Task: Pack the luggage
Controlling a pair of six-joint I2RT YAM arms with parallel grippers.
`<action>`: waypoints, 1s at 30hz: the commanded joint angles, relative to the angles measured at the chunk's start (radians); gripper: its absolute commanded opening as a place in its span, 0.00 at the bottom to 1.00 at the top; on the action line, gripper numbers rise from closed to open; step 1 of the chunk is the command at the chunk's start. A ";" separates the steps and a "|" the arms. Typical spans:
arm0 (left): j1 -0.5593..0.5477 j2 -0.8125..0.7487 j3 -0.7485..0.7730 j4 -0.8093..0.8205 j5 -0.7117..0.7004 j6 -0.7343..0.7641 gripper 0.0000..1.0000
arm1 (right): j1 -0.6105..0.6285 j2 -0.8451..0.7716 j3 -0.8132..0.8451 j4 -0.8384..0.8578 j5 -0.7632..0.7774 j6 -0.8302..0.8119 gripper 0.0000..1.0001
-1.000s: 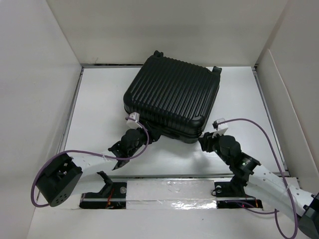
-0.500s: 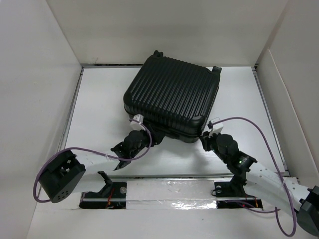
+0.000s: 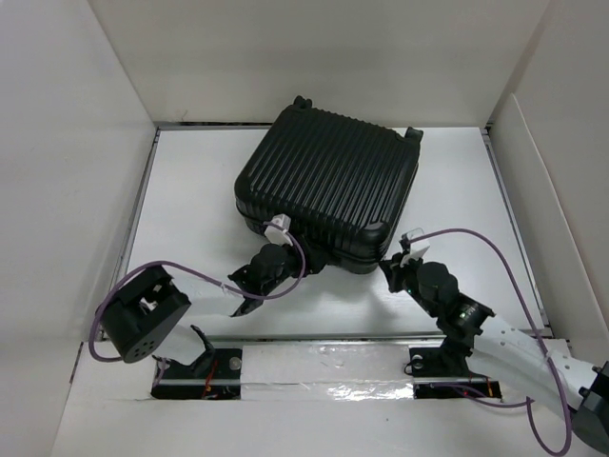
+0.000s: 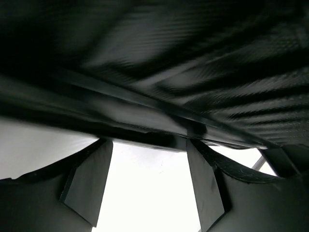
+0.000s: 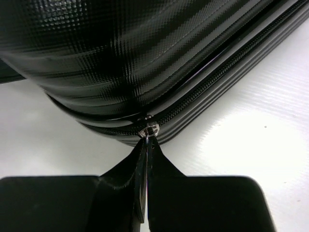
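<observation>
From above, the luggage (image 3: 328, 195) lies shut and flat on the white table (image 3: 190, 190), turned at an angle, with 2 caster wheels (image 3: 301, 102) at its far edge. White walls (image 3: 57, 143) close in on the left, right and far sides, leaving open table to the left and right of the case. Both arms crowd its near edge: the left gripper (image 3: 297, 255) at the near side, the right gripper (image 3: 388, 268) at the near right corner. A purple cable (image 3: 504, 257) loops over the right arm.

In the left wrist view, the case's dark rim fills the top. The 2 fingers (image 4: 89, 186) stand apart just below it, with only bare table between them – nothing held.

In the right wrist view, the fingers are pinched together on the silver zipper pull (image 5: 148, 129). It sits on the zipper track (image 5: 217, 77) – the seam between the ribbed shells. Bare table lies on either side.
</observation>
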 commanded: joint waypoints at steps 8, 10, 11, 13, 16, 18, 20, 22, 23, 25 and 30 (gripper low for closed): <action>-0.035 0.127 0.147 0.171 -0.023 0.014 0.60 | 0.149 0.032 0.094 -0.179 -0.203 0.134 0.00; -0.035 0.139 0.159 0.170 -0.036 0.015 0.59 | 0.200 0.081 0.116 -0.193 -0.211 0.131 0.00; -0.035 0.142 0.171 0.170 -0.038 0.015 0.60 | 0.217 0.095 0.151 -0.199 -0.208 0.127 0.00; -0.035 0.158 0.187 0.168 -0.029 0.017 0.59 | 0.265 0.128 0.183 -0.188 -0.189 0.119 0.00; -0.035 0.184 0.214 0.170 0.003 0.014 0.59 | 0.284 0.194 0.228 -0.105 -0.152 0.114 0.00; -0.035 0.196 0.219 0.182 0.016 0.008 0.59 | 0.284 0.242 0.244 -0.028 -0.094 0.143 0.00; -0.049 0.199 0.215 0.191 0.020 0.006 0.58 | 0.284 0.320 0.242 0.086 0.053 0.180 0.00; -0.049 0.204 0.215 0.191 0.028 0.009 0.57 | 0.284 0.384 0.223 0.274 0.119 0.208 0.00; -0.049 0.202 0.205 0.193 0.031 0.008 0.57 | 0.284 0.453 0.222 0.330 0.142 0.211 0.00; -0.049 0.189 0.192 0.194 0.034 0.011 0.57 | 0.284 0.524 0.264 0.422 0.148 0.211 0.00; -0.049 0.112 0.115 0.179 0.034 0.031 0.57 | 0.284 0.716 0.373 0.512 0.109 0.186 0.00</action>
